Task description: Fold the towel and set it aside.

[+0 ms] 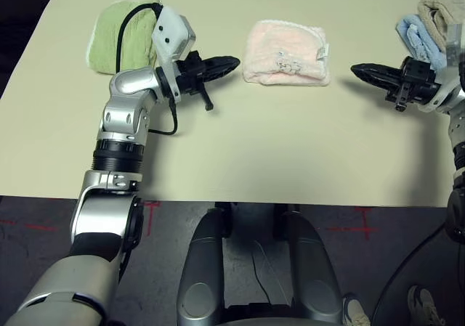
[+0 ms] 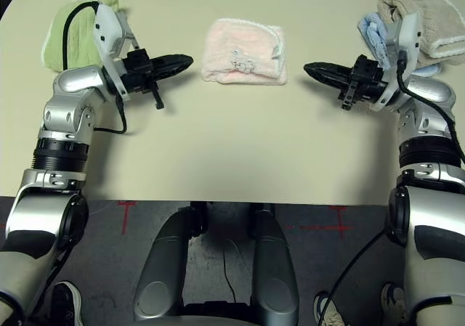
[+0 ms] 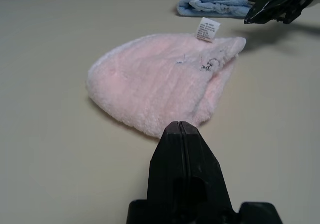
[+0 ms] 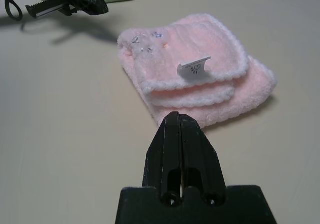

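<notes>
Two pincers hang level over the desk (image 1: 240,159), tips turned toward each other, with the towel between them. Left pincer (image 1: 231,64) has its black fingers pressed together and holds nothing; its tip stands just beside the towel's left edge, apart from it. Right pincer (image 2: 311,69) is likewise closed and empty, a little off the towel's right edge.

Towel (image 1: 285,62) lies folded near the middle of the desk's far half, a compact pink bundle of several layers. Its white stitched edges stack up on the side toward the right pincer, where a small white label (image 4: 195,68) sticks up; the rounded fold faces the left pincer. A small print (image 3: 207,64) shows on the top layer. Its long axis runs left to right, along the line between the two pincers.

It looks light, soft and limp, likely to sag and come unfolded if lifted by one layer. Pinching through the whole stack at the folded side, or at both short ends together, would probably keep it together.

Green towel (image 1: 122,35) lies behind the left arm; blue towel (image 2: 378,35) and beige towel (image 2: 429,21) lie behind the right.
</notes>
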You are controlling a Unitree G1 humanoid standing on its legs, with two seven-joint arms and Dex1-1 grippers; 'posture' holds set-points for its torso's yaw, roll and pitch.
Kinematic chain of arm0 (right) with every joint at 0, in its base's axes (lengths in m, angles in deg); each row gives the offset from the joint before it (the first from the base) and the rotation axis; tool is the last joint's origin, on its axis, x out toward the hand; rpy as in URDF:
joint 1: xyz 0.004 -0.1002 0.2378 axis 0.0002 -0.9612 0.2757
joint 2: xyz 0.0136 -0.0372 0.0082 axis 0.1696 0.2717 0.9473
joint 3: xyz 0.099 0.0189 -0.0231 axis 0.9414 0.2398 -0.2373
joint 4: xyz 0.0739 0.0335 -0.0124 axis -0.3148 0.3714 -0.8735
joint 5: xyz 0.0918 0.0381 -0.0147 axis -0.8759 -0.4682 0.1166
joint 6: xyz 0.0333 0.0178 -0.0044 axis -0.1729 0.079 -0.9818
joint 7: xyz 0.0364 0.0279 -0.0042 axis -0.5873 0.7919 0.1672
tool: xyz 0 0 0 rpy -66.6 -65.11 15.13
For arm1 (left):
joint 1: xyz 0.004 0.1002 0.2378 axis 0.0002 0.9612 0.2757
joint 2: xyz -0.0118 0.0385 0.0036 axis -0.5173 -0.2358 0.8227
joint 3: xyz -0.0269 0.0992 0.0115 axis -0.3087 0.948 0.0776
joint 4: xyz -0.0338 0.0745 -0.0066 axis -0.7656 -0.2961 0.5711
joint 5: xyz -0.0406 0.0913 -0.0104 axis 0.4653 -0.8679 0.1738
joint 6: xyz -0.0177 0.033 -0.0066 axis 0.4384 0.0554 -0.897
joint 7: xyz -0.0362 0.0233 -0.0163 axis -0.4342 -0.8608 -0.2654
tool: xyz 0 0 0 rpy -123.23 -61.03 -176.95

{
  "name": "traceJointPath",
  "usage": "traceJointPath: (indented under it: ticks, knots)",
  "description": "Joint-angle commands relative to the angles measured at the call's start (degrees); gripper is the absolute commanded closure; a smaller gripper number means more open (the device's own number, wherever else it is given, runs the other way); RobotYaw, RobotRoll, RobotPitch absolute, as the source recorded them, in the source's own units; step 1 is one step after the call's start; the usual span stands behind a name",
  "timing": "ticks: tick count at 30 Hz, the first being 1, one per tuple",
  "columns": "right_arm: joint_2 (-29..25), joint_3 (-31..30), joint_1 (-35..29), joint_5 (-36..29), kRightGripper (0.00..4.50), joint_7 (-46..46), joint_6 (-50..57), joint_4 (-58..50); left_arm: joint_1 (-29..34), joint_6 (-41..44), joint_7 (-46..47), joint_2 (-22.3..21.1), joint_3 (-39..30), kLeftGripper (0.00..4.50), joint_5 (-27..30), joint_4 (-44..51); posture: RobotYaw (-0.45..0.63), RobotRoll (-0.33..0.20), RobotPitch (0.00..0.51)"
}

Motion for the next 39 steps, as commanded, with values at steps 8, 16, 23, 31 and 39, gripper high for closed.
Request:
traceJointPath:
  ticks: [8,16,23,31,39]
  knots:
    - [-3.02,1.18,-2.02,-1.33,1.56,1.25,3.07,-1.07,0.79,-1.85,-0.75,-0.72,1.20,1.62,0.27,0.33,0.00,0.000,0.393]
    - [-4.77,1.29,-2.89,-2.31,0.02,1.34,4.43,-3.08,-0.23,-3.29,-2.67,-0.82,1.82,0.02,0.79,-0.61,-0.01,0.000,0.393]
    - [-4.23,0.82,-3.74,-2.39,0.02,0.27,5.00,-4.84,-3.31,-4.67,-1.89,0.15,3.00,0.02,-0.94,-6.71,-0.02,0.000,0.396]
    - [-4.14,0.60,-3.76,-2.39,0.02,-0.12,5.73,-5.56,-12.46,16.16,1.53,3.82,-1.21,0.02,4.88,-18.03,-0.03,0.000,0.399]
    - [-4.52,0.74,-4.79,-2.80,0.02,-0.34,6.22,-7.19,-22.16,28.07,2.17,3.80,-1.76,0.02,3.63,-34.20,-0.04,0.000,0.401]
